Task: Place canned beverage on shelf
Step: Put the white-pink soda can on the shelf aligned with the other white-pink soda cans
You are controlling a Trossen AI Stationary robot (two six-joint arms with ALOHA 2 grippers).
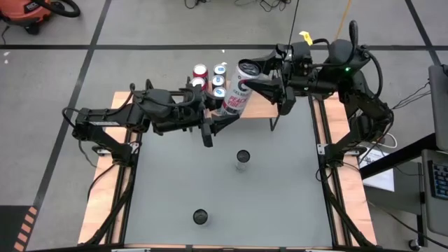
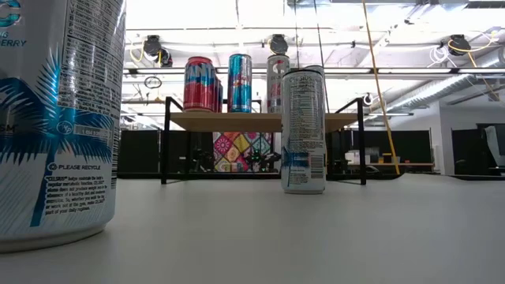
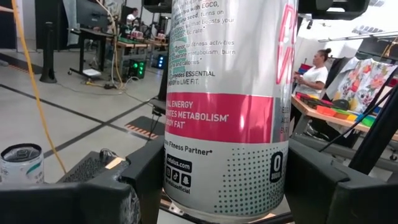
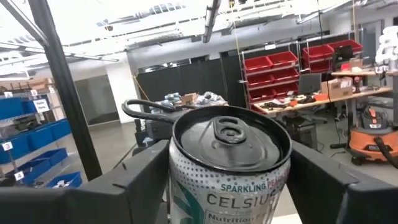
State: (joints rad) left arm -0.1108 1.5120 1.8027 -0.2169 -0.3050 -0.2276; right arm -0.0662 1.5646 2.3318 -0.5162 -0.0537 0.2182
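Seen from above, both arms meet at the shelf (image 1: pixel 262 98) on the worktop's (image 1: pixel 280 182) far edge. The left gripper (image 1: pixel 225 119) holds a pink-and-white can (image 1: pixel 236 102), jaws pinching its lower body. The right gripper (image 1: pixel 262 75) reaches in from the other side, jaws closed around the same can (image 1: pixel 248 68) near its top, just above the shelf. Five other cans (image 1: pixel 210 78) already stand on the shelf's left end. The held can is smooth, rigid thin metal, likely slippery and easily dented; a grasp across the mid-body with moderate pressure seems safest. Two more cans stand on the worktop.
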